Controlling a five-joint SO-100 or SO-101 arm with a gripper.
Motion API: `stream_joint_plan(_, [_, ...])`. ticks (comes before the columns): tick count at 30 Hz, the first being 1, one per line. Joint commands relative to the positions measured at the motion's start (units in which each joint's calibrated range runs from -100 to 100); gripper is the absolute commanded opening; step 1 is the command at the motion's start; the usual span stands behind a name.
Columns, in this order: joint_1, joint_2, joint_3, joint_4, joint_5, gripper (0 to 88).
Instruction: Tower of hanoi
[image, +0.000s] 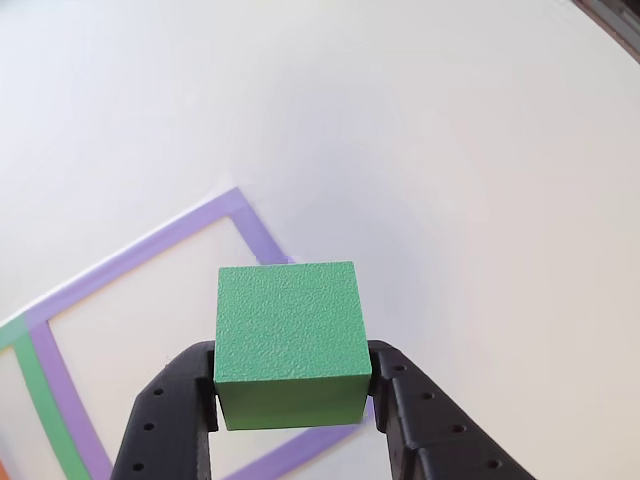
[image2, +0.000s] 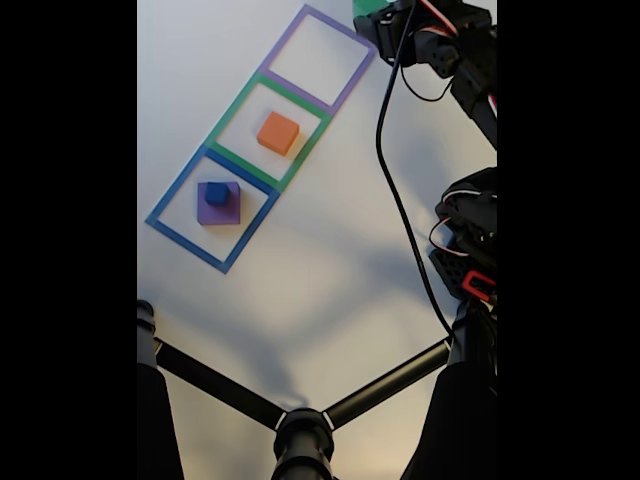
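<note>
My gripper (image: 293, 392) is shut on the green cube (image: 288, 330), holding it by its two sides above the white table. Under and behind the cube lies the purple tape square (image: 190, 232). In the fixed view the gripper (image2: 374, 14) and the green cube (image2: 366, 6) sit at the top edge, just right of the purple tape square (image2: 343, 26). The orange block (image2: 278, 132) rests inside the green tape square (image2: 232, 107). The small blue cube (image2: 217, 192) sits on the purple slab (image2: 218, 212) inside the blue tape square (image2: 175, 191).
The arm and its cables (image2: 460, 120) run down the right side of the fixed view. Black stand rods (image2: 300, 425) cross the bottom. White tabletop (image2: 330, 260) spreads between the squares and the stand.
</note>
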Motion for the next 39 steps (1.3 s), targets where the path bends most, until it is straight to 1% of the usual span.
stream_joint_plan(1, [-0.7, 4.5, 3.7, -17.2, 0.0, 10.2])
stream_joint_plan(4, [-0.7, 10.9, 5.6, -27.2, 0.0, 10.2])
stream_joint_plan(13, [-1.2, 26.3, 5.9, -44.4, 0.0, 10.3])
stream_joint_plan(22, [-0.8, 32.7, 10.1, -52.4, 0.0, 10.4])
stream_joint_plan(26, [-1.2, 36.6, 12.4, -59.3, 0.0, 10.4])
stream_joint_plan(32, [-2.7, 43.6, 11.2, -67.6, 0.0, 10.4])
stream_joint_plan(39, [-4.9, 48.2, 9.1, -72.0, 0.0, 10.4])
